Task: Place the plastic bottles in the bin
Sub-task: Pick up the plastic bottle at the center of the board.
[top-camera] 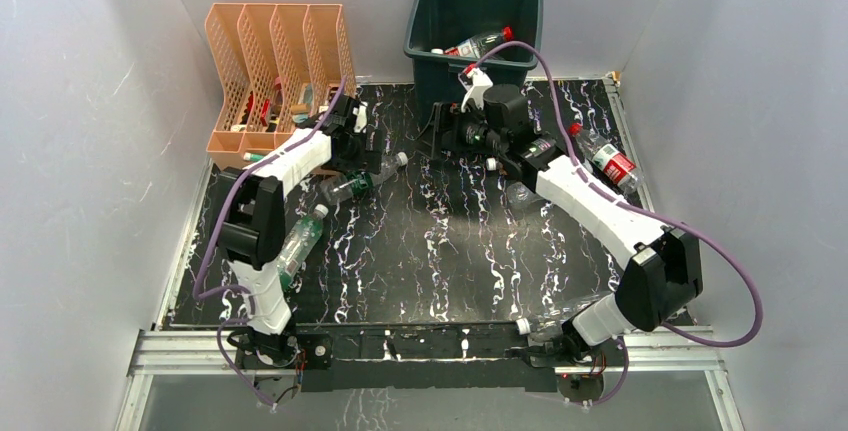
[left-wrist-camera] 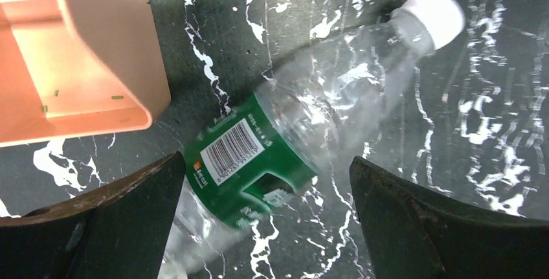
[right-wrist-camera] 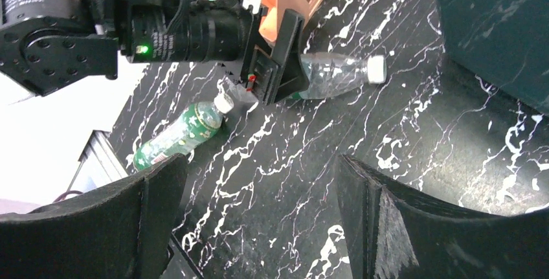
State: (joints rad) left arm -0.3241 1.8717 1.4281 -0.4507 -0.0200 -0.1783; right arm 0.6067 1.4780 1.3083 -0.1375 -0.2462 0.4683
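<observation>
Table (top-camera: 440,261): black with white veins, grey walls around.
Bottle (left-wrist-camera: 285,130): green label, white cap, lies flat just beside the organizer (left-wrist-camera: 78,65).
Left claw (left-wrist-camera: 264,182): jaws apart over the bottle, nothing gripped yet.
Advice: I think it should close across the label part, clear of the organizer.
Right claw (right-wrist-camera: 259,162): apart, empty, near the bin (top-camera: 425,46).

white arm shells (top-camera: 300,156), purple cables (top-camera: 520,44), black fingers (left-wrist-camera: 97,227)
</observation>
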